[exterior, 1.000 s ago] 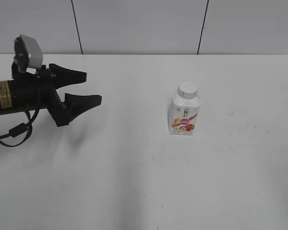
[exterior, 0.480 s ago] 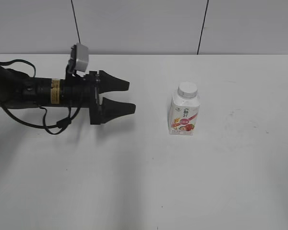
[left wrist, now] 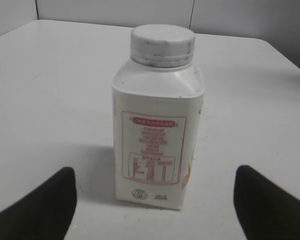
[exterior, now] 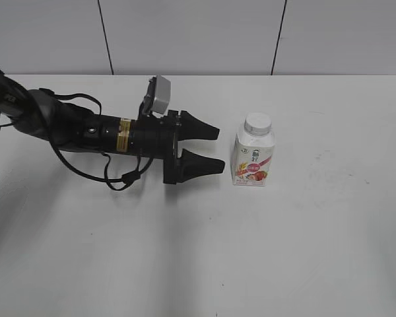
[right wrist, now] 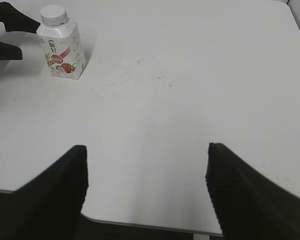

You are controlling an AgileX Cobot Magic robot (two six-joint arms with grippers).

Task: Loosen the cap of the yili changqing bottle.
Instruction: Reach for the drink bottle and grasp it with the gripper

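One yili changqing bottle (exterior: 253, 157) stands upright on the white table (exterior: 317, 251), long axis vertical, cap (exterior: 258, 122) on top pointing up, strawberry label facing the exterior camera. Left gripper (exterior: 220, 148) lies sideways at the bottle's 9 o'clock, tips aimed at 3 o'clock, just beside it, not touching; jaws spread wide, nothing held. Right gripper (right wrist: 146, 180) is well apart toward the table edge, bottle at its 11 o'clock, jaws wide, empty.

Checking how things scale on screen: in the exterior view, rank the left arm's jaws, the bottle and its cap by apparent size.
1. Left gripper, jaws spread wide, though about level with the bottle, so unsure.
2. Yili changqing bottle.
3. Cap, clearly smallest.
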